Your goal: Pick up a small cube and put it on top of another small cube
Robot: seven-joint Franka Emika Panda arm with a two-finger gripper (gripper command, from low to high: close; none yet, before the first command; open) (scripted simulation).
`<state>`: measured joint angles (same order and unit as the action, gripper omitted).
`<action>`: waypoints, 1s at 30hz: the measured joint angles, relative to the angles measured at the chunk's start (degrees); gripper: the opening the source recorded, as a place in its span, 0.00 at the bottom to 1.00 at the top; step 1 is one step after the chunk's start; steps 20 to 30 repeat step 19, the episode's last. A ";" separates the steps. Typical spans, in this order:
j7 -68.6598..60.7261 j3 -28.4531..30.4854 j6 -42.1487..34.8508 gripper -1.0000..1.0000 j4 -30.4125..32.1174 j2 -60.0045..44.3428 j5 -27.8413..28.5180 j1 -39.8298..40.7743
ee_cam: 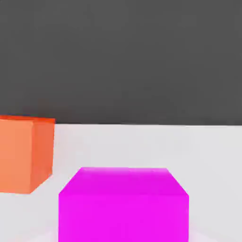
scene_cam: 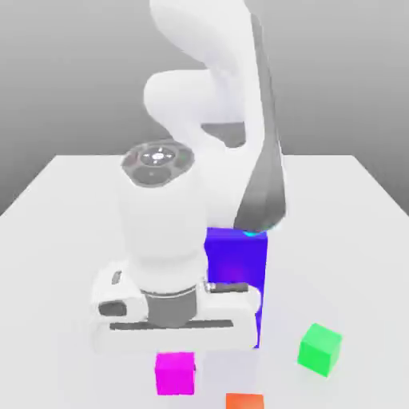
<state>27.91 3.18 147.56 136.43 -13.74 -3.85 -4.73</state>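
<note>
We see the gripper (scene_cam: 176,354) drawn closed low over the white table (scene_cam: 72,240), well apart from its far edge; whether it pinches the magenta cube (scene_cam: 175,374), we cannot tell. That cube sits directly beneath the hand, between the table's left and right edges in the exterior view. The orange cube (scene_cam: 244,401) is near it, the green cube (scene_cam: 320,350) nearer the right edge, and the blue-purple block (scene_cam: 237,264) closer to the far edge.
</note>
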 joint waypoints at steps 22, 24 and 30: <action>-30.87 -11.51 12.40 1.00 11.03 0.95 9.24 -10.75; -30.87 -11.51 12.40 1.00 11.03 0.95 9.24 -10.75; -30.87 -11.51 12.40 1.00 11.03 0.95 9.24 -10.75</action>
